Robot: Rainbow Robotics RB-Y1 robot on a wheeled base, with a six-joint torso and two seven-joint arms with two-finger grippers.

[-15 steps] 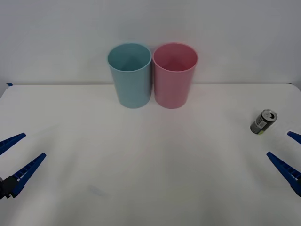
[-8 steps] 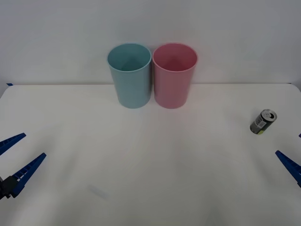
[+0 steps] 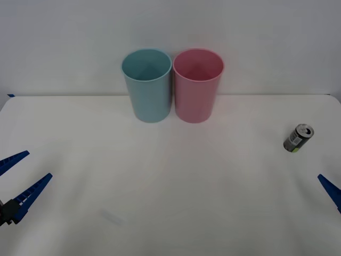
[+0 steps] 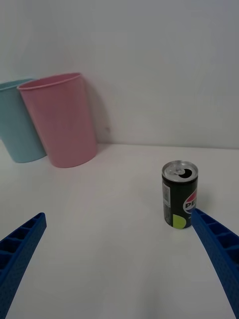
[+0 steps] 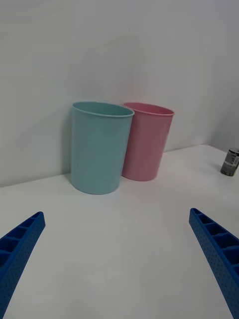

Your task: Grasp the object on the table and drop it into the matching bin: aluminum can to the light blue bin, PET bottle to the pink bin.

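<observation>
The aluminum can (image 3: 298, 138), small and dark with a silver top, stands upright at the far right of the white table (image 3: 170, 202). My right gripper (image 4: 118, 214) is open, a little nearer than the can. The can (image 4: 179, 194) sits just beyond the tip of one blue finger (image 4: 219, 249), apart from it. In the front view one right finger (image 3: 331, 190) shows at the right edge. The light blue bin (image 3: 147, 85) and the pink bin (image 3: 197, 85) stand side by side at the back centre. My left gripper (image 3: 39, 164) hangs open at the near left.
A plain white wall rises behind the bins. From the left wrist, the two bins (image 5: 99, 147) (image 5: 147, 142) are ahead and the can (image 5: 230, 161) is far off to the side. Bare tabletop lies between the can and the bins.
In the front view my right gripper has drawn back toward the right edge, so less of its fingers shows. The can, the bins and the left gripper have stayed put.
</observation>
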